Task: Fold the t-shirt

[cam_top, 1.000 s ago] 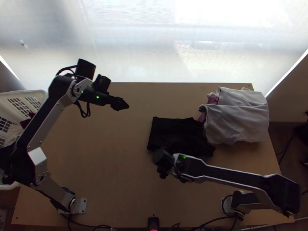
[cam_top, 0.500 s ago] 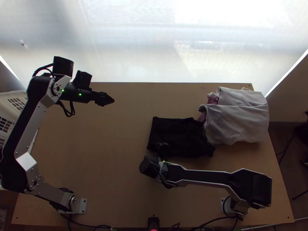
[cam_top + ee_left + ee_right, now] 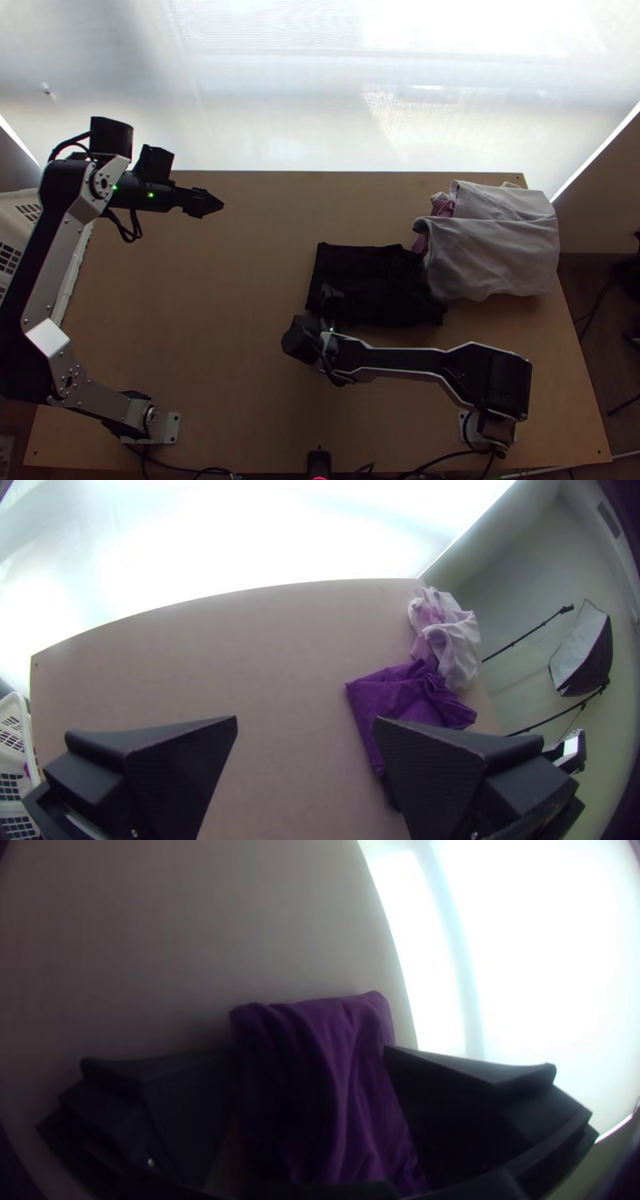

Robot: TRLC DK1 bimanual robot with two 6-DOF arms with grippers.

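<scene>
T-shirt (image 3: 372, 276), a soft, creased rectangle on the wooden table (image 3: 232, 336), both pairs of flat jaws apart.

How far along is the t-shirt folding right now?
Mostly done, it seems: the dark t-shirt lies in a compact, roughly rectangular bundle. Nothing is in hand: the right gripper is open at the bundle, the left gripper open away from it. Probably left is tidying, since creases and a bunched part show beside the pale cloth.
</scene>
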